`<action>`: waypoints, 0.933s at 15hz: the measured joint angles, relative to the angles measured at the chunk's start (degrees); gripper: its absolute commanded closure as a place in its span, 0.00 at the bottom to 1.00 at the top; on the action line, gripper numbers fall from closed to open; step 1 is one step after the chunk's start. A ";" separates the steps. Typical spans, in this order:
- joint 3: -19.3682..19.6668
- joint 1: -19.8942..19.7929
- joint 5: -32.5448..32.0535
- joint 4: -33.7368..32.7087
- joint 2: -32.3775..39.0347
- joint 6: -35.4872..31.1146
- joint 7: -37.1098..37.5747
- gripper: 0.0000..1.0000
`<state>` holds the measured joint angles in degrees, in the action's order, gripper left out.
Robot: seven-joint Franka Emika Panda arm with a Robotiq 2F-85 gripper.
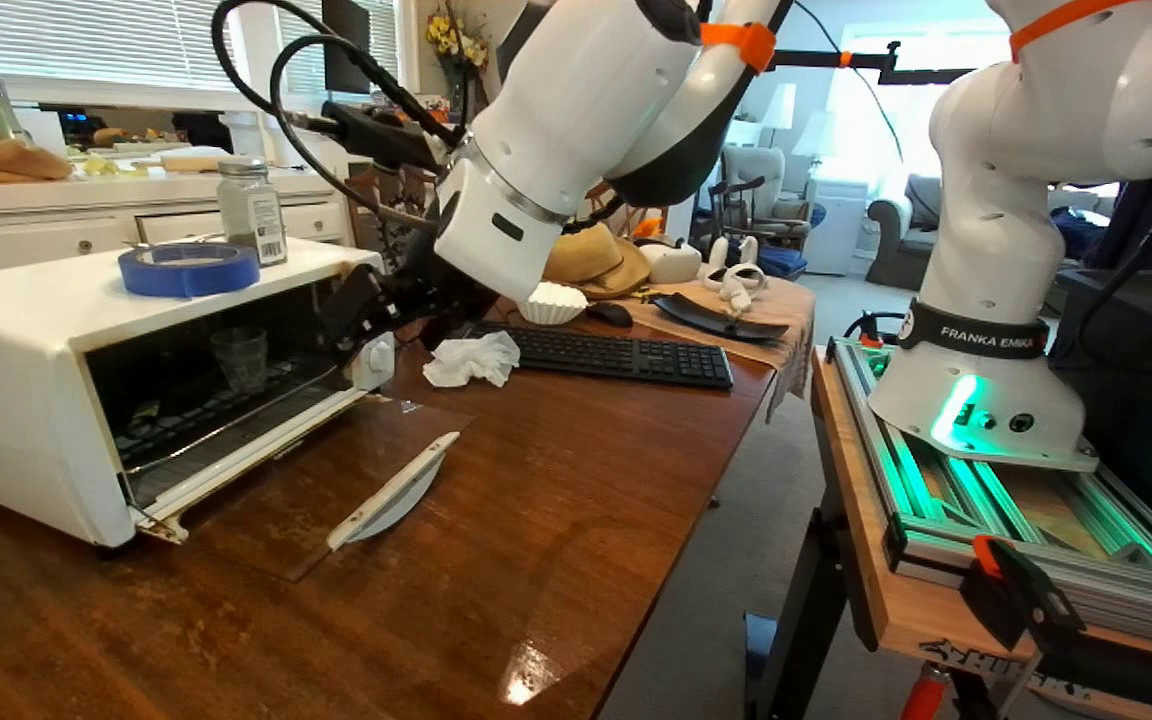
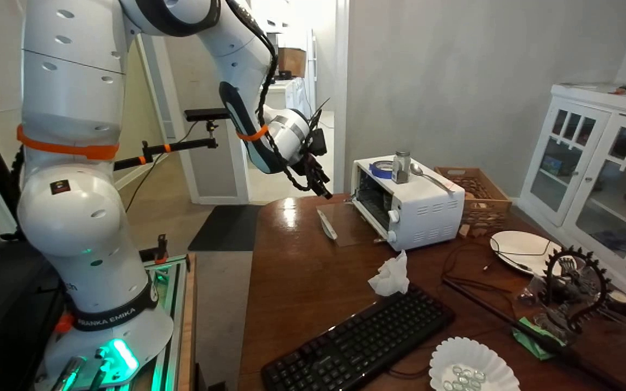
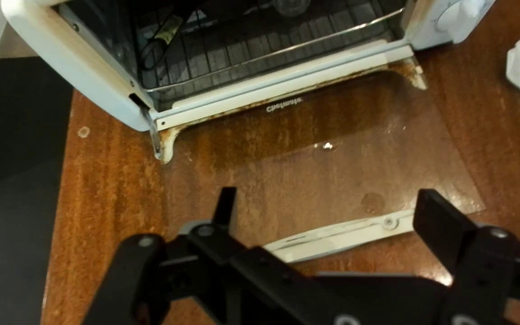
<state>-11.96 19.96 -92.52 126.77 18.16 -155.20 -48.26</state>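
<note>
My gripper [image 3: 327, 194] stands open, its two black fingers wide apart with nothing between them. Below it in the wrist view lies the white handle strip [image 3: 345, 235] of a lowered glass oven door [image 3: 305, 176]. That door rests flat before a white toaster oven [image 1: 6, 400], whose front is uncovered. On the wire rack inside I see a clear glass [image 1: 239, 358] and a dark item with a yellowish label [image 3: 169, 29]. In an exterior view the gripper [image 2: 319, 182] hangs in the air, apart from the oven. Atop the oven are blue tape [image 2: 382, 170], a lidded jar [image 2: 401, 168] and a spoon [image 2: 432, 178].
A crumpled white tissue [image 1: 473, 358] and a black keyboard [image 1: 626, 357] lie beside the oven on the brown table [image 1: 496, 560]. Also there are a fluted white bowl [image 2: 470, 358], a white plate [image 2: 525, 247] and a wicker basket [image 2: 487, 190].
</note>
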 measured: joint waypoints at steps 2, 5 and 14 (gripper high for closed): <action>-0.11 0.01 -2.73 -0.16 0.13 3.88 -2.20 0.00; -1.16 0.67 -12.07 -0.93 1.20 10.97 2.81 0.00; -5.38 5.36 -23.92 -0.57 11.74 35.23 32.82 0.00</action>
<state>-17.33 25.32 -116.44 126.20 29.90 -119.96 -15.44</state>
